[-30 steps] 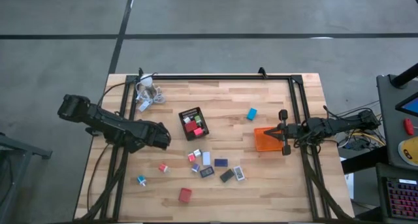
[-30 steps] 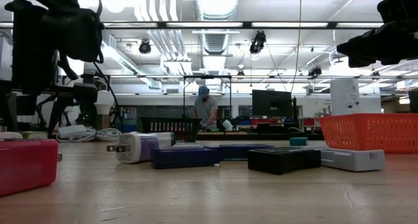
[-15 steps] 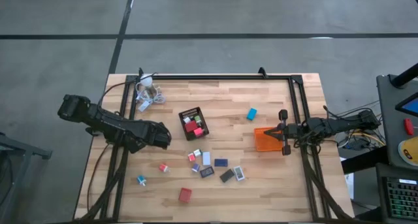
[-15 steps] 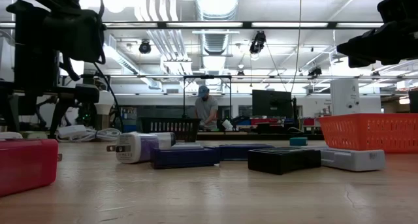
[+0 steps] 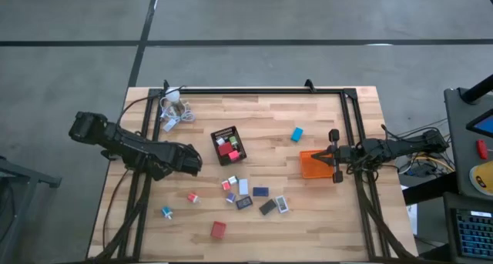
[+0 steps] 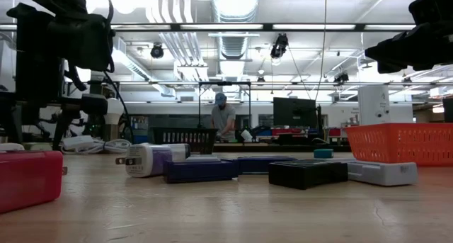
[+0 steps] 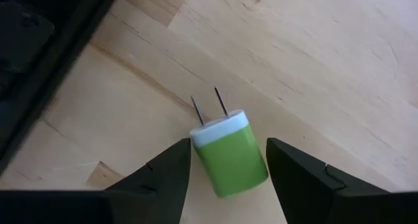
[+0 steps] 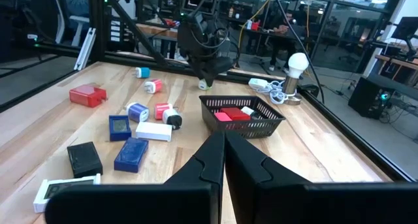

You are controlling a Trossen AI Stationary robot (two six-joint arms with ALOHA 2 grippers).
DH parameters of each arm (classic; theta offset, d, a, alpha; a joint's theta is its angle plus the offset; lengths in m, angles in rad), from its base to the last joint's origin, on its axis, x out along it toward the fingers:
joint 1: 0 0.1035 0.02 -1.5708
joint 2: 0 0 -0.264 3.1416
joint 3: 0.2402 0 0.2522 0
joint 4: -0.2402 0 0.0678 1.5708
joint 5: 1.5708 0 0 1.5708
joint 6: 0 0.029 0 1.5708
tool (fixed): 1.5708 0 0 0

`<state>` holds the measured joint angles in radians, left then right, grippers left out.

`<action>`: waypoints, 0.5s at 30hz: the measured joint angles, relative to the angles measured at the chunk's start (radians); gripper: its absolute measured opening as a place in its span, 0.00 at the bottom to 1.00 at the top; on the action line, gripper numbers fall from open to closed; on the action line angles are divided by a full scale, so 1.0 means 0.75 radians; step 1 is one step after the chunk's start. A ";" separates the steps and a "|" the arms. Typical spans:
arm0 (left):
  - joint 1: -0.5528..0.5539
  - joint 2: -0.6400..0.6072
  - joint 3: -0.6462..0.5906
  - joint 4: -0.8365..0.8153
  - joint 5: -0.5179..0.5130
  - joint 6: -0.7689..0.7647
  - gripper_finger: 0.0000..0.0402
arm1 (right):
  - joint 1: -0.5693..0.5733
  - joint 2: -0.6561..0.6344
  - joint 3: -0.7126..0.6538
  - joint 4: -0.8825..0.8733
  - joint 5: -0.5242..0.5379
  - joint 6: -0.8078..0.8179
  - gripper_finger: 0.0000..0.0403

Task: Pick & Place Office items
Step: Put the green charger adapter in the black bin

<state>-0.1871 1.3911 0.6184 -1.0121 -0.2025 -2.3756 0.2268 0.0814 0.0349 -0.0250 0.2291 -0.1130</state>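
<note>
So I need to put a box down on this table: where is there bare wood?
Free: the strip between the black mesh tray and the blue block, and the far edge beside the white bulb with cords. Crowded: the cluster of small items in front of the orange tray.

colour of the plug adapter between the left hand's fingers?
Green body with a white cap, clearest in the left wrist view.

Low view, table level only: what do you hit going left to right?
Red block → white-and-purple plug adapter → dark blue flat piece → black block → white flat piece → orange tray.
</note>
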 joint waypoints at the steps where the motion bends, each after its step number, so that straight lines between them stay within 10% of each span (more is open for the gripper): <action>1: 0.000 0.000 -0.008 0.013 -0.001 0.000 0.50 | -0.001 0.000 0.000 0.000 0.001 0.000 0.02; 15: 0.004 -0.003 -0.067 0.093 0.002 0.006 0.38 | -0.001 0.000 0.000 0.000 0.000 0.000 0.02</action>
<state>-0.1841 1.3891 0.5678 -0.9421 -0.2012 -2.3714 0.2264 0.0814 0.0349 -0.0250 0.2293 -0.1128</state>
